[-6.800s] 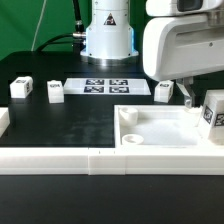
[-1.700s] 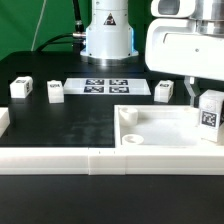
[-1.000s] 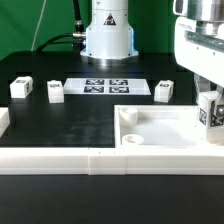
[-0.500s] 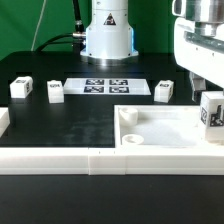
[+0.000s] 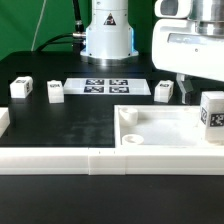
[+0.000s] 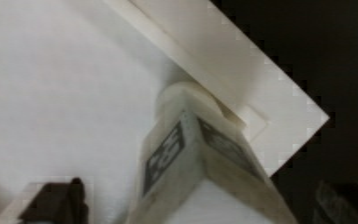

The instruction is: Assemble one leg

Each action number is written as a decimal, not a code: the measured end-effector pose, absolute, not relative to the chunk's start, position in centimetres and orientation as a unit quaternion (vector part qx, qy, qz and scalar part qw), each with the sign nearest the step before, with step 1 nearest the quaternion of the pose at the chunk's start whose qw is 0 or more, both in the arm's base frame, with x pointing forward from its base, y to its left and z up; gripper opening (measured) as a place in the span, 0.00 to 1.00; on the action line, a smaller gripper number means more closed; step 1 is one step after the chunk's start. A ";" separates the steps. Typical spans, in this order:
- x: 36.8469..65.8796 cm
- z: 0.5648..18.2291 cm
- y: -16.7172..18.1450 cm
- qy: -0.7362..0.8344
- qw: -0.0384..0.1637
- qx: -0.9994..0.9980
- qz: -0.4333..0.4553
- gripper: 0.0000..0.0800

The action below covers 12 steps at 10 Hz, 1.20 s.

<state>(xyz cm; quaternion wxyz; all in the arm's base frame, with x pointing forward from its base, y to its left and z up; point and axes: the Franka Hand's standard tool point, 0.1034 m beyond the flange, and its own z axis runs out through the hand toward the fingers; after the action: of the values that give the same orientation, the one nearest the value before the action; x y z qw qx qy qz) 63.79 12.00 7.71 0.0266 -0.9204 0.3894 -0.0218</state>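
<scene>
Four: counted that many small white legs in the exterior view, each with a black-and-white tag on its face. Found the leg upright at the right edge of that frame, at the right-hand end of the panel, tag toward the camera. Saw in the wrist view a corner of the panel's rim just beside it. Could not tell from either view the seating of the leg: down in a corner socket or merely on top.

Saw the gripper above that spot, with its white housing filling the upper right of the exterior view. In the wrist view, made out two dark fingertips spread well apart, the leg between them and a gap on either side. Judged the jaws released and gripping nothing, though the blur may have hidden a light touch.

Placed the far leg at the left edge of the exterior view on the black table, the next leg just to its right, and the third leg right of centre, beyond the panel's far rim. Noted the marker board flat between the next leg and the third leg, below the arm's base at top centre. Noted a long white rail across the lower frame, just in front of the panel.
</scene>
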 end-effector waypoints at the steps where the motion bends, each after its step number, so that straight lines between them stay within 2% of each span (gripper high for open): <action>1: 63.8 7.7 12.0 0.335 0.023 -0.942 -0.024 0.81; 6: 63.7 7.5 12.2 0.061 0.011 -0.998 -0.028 0.81; 8: 63.8 7.6 11.9 -0.007 0.005 -0.999 -0.033 0.80; 9: 63.8 7.6 12.0 0.007 0.005 -0.999 -0.032 0.80; 10: 63.8 7.6 11.9 0.008 0.005 -0.999 -0.032 0.55; 11: 63.8 7.5 11.9 0.011 0.006 -0.999 -0.032 0.55; 12: 63.8 7.5 11.9 0.024 0.006 -0.999 -0.032 0.36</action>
<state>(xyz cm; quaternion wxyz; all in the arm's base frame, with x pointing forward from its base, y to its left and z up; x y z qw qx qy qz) 63.79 11.93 7.54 0.0058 -0.9992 0.0241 -0.0322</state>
